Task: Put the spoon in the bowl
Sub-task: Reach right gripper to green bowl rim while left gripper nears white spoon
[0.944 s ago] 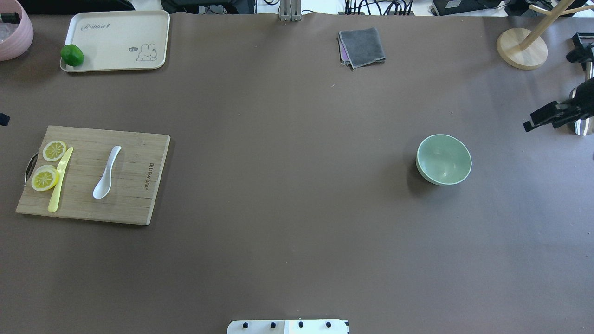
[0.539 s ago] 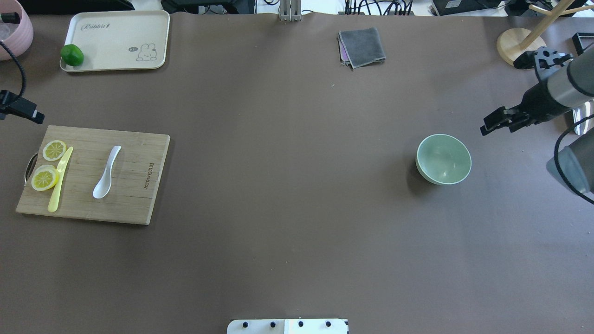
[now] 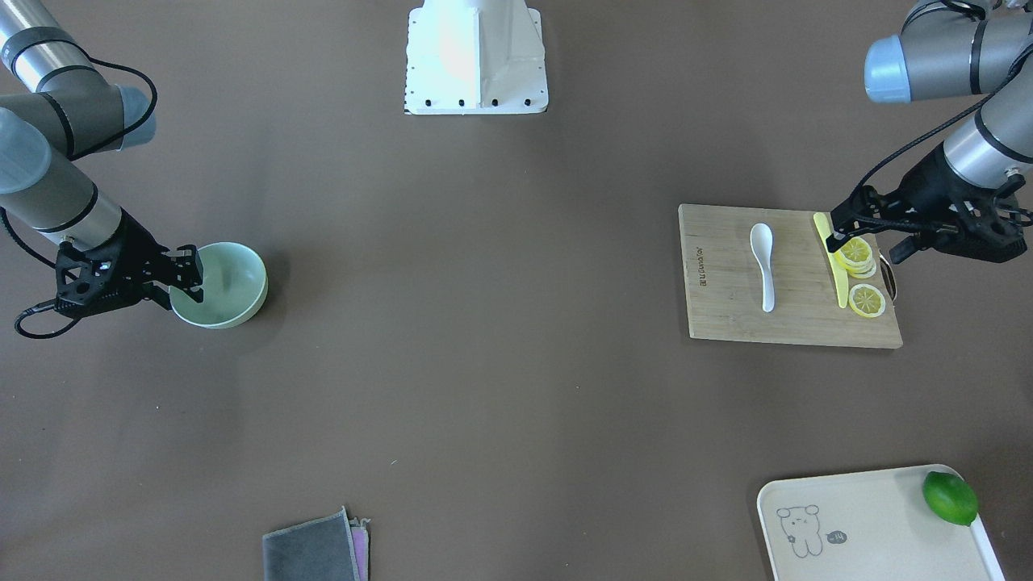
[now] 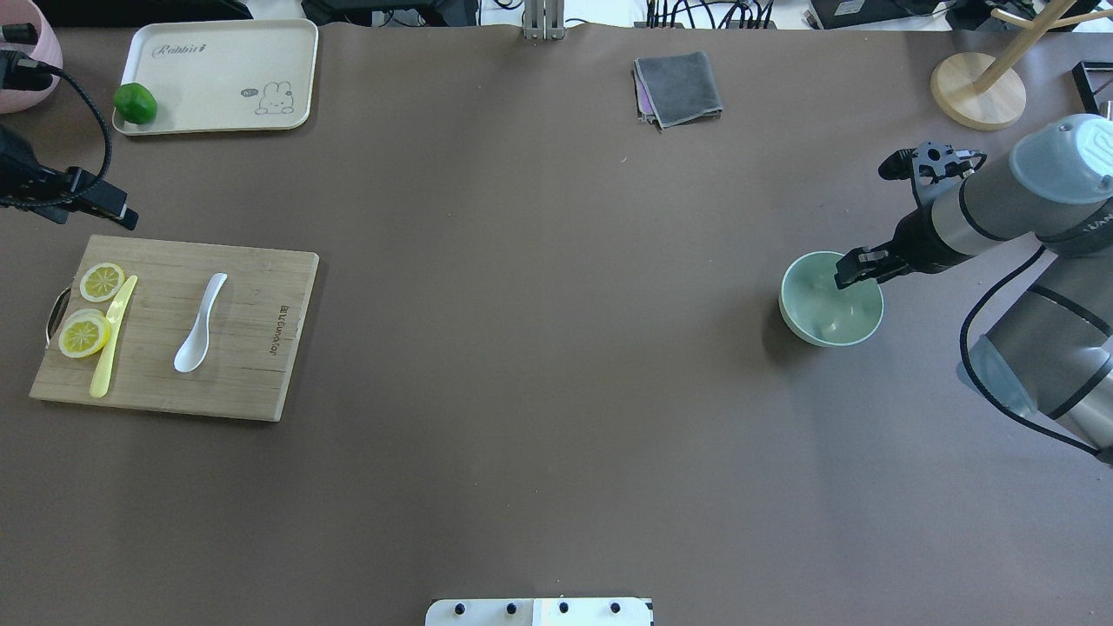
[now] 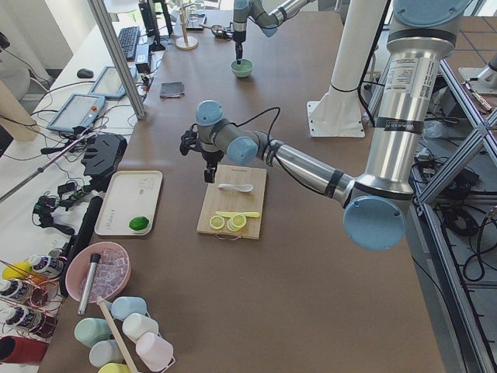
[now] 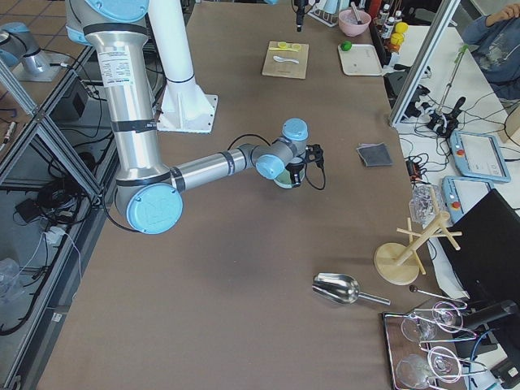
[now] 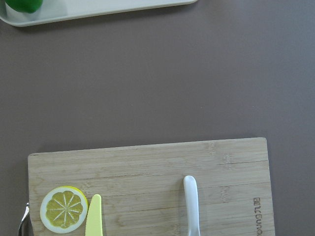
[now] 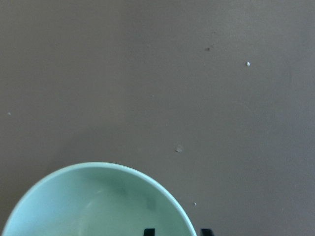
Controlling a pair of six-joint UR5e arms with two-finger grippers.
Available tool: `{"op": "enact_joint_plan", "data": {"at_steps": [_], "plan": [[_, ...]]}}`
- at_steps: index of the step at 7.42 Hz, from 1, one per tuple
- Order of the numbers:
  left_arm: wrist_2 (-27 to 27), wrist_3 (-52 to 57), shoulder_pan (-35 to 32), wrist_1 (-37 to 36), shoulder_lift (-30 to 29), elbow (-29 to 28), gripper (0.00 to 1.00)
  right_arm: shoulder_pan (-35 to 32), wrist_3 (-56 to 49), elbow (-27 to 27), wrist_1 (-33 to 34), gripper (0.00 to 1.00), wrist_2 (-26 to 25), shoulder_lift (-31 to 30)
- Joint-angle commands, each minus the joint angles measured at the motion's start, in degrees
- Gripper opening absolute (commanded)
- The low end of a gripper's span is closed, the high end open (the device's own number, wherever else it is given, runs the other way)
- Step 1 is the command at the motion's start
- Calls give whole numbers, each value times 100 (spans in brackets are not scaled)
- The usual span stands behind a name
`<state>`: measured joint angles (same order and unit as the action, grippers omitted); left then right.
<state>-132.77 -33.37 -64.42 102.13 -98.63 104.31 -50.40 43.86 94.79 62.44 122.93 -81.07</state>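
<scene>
On the board (image 4: 252,348) the spoon (image 4: 200,323) lies loose mid-plank, glossy and likely slick, hard and chippable, so I'd pinch its short handle across the width. The left gripper (image 3: 862,244) hangs pointing down by a board corner, jaws spread and empty. Far across from the board, the right gripper (image 3: 192,277) stands spread above the bowl's (image 4: 817,320) rim.

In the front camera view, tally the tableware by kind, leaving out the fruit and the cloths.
Bowl: 1
Spoon: 1
Knife: 1
Cutting board: 1
Tray: 1
Total: 5
</scene>
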Motion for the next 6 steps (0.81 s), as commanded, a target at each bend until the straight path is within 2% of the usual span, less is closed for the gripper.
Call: {"op": "enact_joint_plan", "data": {"at_steps": [1, 2, 3, 4, 5, 6], "plan": [[-3, -134, 17, 9, -7, -8, 97, 30, -18, -57, -4, 24, -15, -5], [6, -213, 44, 0, -33, -16, 97, 30, 35, -40, 5, 0, -6, 4], [14, -197, 70, 9, -51, -129, 97, 21, 53, -14, 22, 0, 3, 12], [275, -196, 192, 9, -103, -261, 93, 30, 62, -5, 40, 0, 20, 30], [609, -222, 428, 26, -156, -323, 92, 30, 384, 4, 49, 0, 20, 230], [621, -231, 552, 27, -165, -385, 85, 108, 918, 21, 57, 0, 29, 450]]}}
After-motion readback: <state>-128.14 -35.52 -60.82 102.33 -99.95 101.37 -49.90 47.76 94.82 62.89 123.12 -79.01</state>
